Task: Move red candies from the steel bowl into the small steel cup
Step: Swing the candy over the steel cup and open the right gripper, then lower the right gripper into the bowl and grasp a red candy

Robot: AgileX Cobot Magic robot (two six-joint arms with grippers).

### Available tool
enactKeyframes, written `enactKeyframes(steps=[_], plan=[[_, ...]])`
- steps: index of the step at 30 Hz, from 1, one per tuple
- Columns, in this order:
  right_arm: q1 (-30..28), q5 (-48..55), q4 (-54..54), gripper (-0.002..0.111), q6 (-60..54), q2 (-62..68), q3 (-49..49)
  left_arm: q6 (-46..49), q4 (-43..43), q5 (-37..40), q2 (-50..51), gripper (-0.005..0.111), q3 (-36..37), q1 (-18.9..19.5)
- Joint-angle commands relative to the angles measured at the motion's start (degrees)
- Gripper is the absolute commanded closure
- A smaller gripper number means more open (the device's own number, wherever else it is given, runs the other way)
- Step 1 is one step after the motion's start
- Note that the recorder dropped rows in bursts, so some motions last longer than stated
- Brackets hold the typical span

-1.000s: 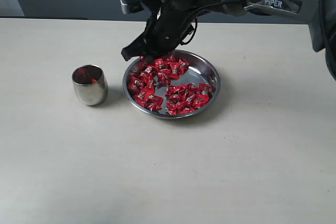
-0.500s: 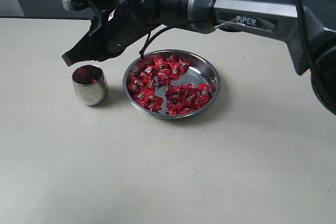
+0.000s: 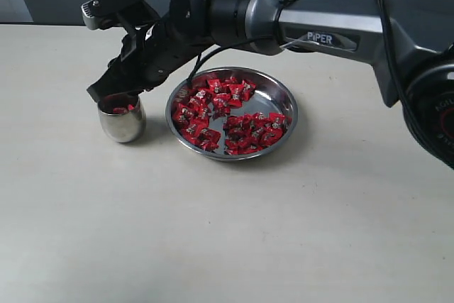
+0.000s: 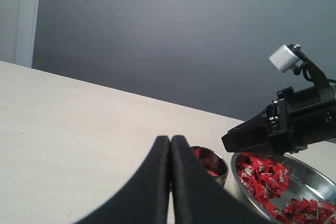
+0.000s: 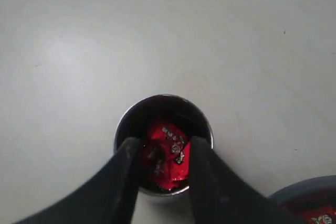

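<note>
The small steel cup (image 3: 122, 120) stands left of the steel bowl (image 3: 284, 115), which holds many red candies (image 3: 234, 115). My right gripper (image 3: 106, 94) hangs just over the cup's mouth and is open. In the right wrist view its fingers (image 5: 128, 166) straddle the cup (image 5: 123, 124), and red candies (image 5: 168, 161) lie inside between them, free of the pads. My left gripper (image 4: 170, 139) is shut with nothing in it. It points toward the cup (image 4: 212, 163) and the bowl (image 4: 315, 179) from a distance, and it is out of the exterior view.
The right arm (image 3: 319, 23) stretches across above the far side of the bowl. The cup and bowl stand on a pale tabletop (image 3: 213, 232). A dark grey wall (image 4: 157, 35) runs behind the table's far edge.
My right gripper swung left from over the bowl to above the cup and opened. A red candy now lies in the cup.
</note>
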Motion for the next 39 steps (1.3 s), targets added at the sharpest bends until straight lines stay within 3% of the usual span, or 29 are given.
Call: enactKeyframes(steps=[1, 4, 11, 19, 24, 32, 39], plan=[[-0.7, 1.5, -3.6, 0.075, 0.6, 0.0, -0.1, 0.0, -0.6, -0.3, -0.3, 0.106, 0.2, 0.1], [-3.6, 10.0, -10.8, 0.076, 10.5, 0.1, -0.1, 0.0, -0.6, -0.3, -0.3, 0.106, 0.2, 0.1], [-8.8, 23.5, -24.7, 0.076, 16.3, 1.3, -0.1, 0.0, -0.6, -0.3, -0.3, 0.106, 0.2, 0.1], [-9.4, 12.5, -29.4, 0.076, 22.7, 3.6, -0.1, 0.0, -0.6, -0.3, -0.3, 0.106, 0.2, 0.1], [-9.4, 12.3, -31.7, 0.076, 23.1, 4.9, -0.1, 0.0, -0.6, -0.3, -0.3, 0.106, 0.2, 0.1], [-9.5, 12.4, -43.8, 0.076, 33.6, 7.1, -0.1, 0.0, -0.6, -0.3, -0.3, 0.106, 0.2, 0.1], [-10.2, 10.0, -43.2, 0.076, 34.5, 7.6, -0.1, 0.0, -0.6, -0.3, -0.3, 0.106, 0.2, 0.1]])
